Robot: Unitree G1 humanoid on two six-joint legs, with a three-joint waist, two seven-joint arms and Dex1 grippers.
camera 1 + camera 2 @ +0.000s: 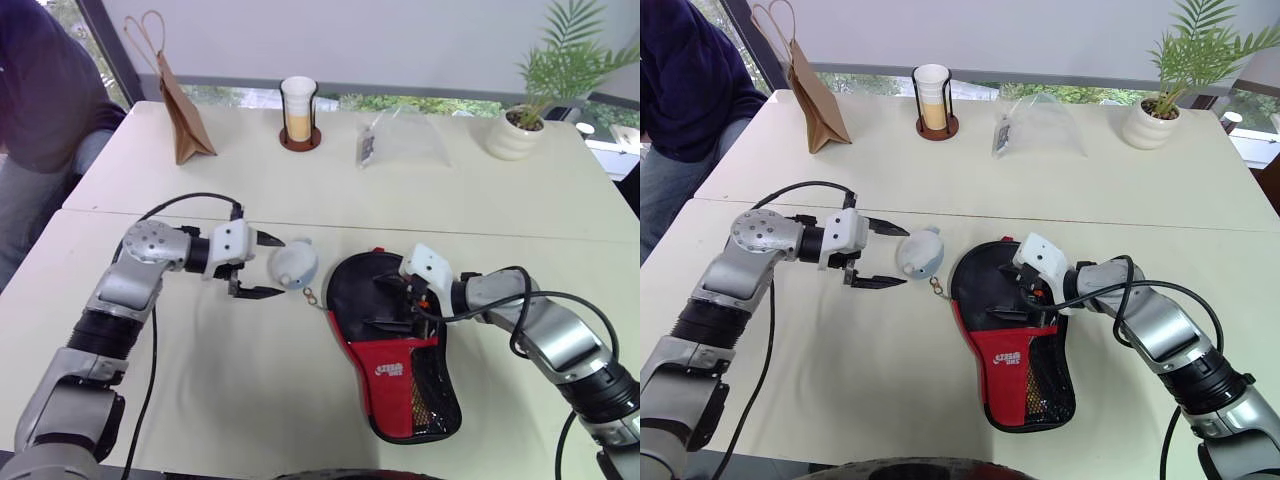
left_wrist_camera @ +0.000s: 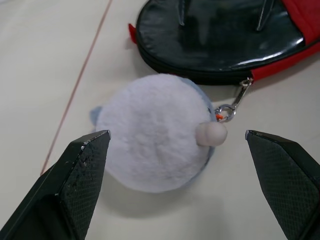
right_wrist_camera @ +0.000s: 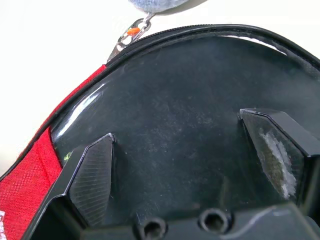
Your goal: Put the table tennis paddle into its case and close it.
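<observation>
The black case (image 1: 395, 350) lies flat at the table's front, with a red logo panel and a mesh pocket. Inside the zip rim, its round head (image 3: 190, 100) shows a glossy black face. I cannot tell whether that face is the table tennis paddle's rubber or the case's own panel, and no handle shows. A short chain links the grey fuzzy charm (image 2: 160, 135) to the zip. My left gripper (image 1: 280, 267) is open, its fingers on either side of the charm without touching it. My right gripper (image 3: 175, 127) is open, its fingertips down close over the glossy black head.
Along the far side of the table stand a brown paper bag (image 1: 182, 110), a cup in a black holder (image 1: 298, 112), a clear plastic bag (image 1: 405, 135) and a potted plant (image 1: 518, 128). A person (image 1: 40, 90) sits at the far left corner.
</observation>
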